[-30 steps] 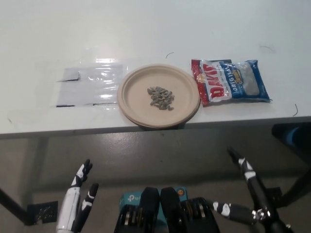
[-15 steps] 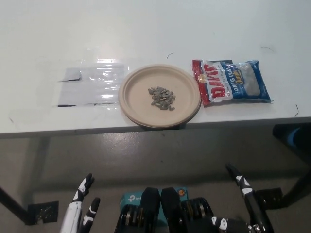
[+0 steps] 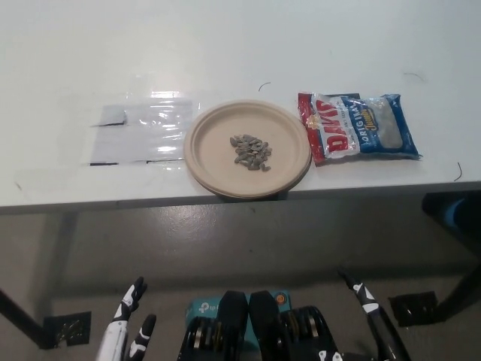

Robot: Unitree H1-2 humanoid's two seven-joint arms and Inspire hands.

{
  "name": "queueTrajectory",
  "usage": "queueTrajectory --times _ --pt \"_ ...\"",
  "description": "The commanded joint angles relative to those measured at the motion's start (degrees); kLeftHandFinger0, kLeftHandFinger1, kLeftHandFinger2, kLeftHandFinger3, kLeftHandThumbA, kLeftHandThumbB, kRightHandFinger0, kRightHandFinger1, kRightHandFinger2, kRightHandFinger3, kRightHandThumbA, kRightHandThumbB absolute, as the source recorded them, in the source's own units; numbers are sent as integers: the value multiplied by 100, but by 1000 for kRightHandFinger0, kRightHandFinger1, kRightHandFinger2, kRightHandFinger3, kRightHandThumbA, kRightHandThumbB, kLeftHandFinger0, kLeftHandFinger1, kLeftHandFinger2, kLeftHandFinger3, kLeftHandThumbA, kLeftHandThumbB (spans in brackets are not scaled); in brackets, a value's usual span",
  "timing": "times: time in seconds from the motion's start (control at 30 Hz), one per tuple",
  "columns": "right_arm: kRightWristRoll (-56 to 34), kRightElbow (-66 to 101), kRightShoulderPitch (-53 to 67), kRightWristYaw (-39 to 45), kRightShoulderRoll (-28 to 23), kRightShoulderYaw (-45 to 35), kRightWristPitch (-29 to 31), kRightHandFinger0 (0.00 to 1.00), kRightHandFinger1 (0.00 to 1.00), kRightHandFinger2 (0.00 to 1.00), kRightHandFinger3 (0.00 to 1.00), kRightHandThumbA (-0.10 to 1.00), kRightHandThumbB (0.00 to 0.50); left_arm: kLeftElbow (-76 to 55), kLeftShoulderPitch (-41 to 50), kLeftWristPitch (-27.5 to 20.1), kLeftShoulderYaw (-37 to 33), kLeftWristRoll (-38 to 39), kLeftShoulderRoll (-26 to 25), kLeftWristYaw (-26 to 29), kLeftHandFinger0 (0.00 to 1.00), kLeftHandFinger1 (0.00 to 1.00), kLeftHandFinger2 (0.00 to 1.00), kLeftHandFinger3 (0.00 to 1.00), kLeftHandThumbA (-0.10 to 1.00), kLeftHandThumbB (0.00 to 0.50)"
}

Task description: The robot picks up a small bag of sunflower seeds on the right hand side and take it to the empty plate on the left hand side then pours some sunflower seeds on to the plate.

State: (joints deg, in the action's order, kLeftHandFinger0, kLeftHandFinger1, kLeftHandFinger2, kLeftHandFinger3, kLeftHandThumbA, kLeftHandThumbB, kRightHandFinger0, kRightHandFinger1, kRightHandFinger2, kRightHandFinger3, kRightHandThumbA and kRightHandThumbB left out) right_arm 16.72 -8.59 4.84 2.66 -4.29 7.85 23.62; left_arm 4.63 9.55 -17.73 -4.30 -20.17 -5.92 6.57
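The right robot hand [image 3: 367, 316] is seen low at the bottom right of the head view, below the near edge of the worktop [image 3: 240, 45], with its fingers spread and nothing held. The left robot hand [image 3: 129, 331] is seen resting at the lower left, likewise spread, empty and below the worktop edge.

From the right robot hand the bag of sunflower seeds [image 3: 358, 128] lies up the picture, that is, forward and slightly to the robot's right, well apart from it. The bag is laid flat, its long axis running across the worktop from left to right, roughly parallel to the near edge. The right robot hand is judged the nearer of the two to the bag, the left being well off to the other side.

The bag's left end is placed just beside the rim of the plate [image 3: 199, 147], touching it or nearly so; which cannot be told. A small heap of seeds [image 3: 249, 150] is seen near the middle of the plate, so the pouring is judged to be done. The plate's near rim slightly overhangs the worktop edge, so care would be called for in any push toward the robot. A clear plastic sheet [image 3: 139, 134] is laid flat to the left of the plate. Behind the plate and bag, open worktop is left for moving.
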Motion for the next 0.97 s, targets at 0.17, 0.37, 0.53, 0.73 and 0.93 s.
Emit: queueTrajectory --times 0.17,0.37,0.53,0.73,0.93 --pt "166 0 -230 -131 -67 77 245 1000 1000 1000 1000 1000 261 -108 -155 -84 20 -53 -7 77 1000 1000 1000 1000 1000 68" --pt "182 -72 -256 -170 -28 87 247 1000 1000 1000 1000 1000 256 -161 -152 -36 47 -71 -42 65 1000 1000 1000 1000 1000 59" --pt "135 -51 -191 -171 -35 88 287 1000 1000 1000 1000 1000 237 -213 -76 27 28 -45 -30 14 1000 1000 1000 1000 1000 72" --pt "206 15 38 -198 4 169 313 1000 1000 1000 1000 1000 250 -292 181 -15 17 -122 -54 49 1000 1000 1000 1000 1000 62" --pt "203 36 116 -163 -45 237 327 1000 1000 1000 1000 1000 234 -359 332 28 -14 -115 -33 11 1000 1000 1000 1000 1000 41"
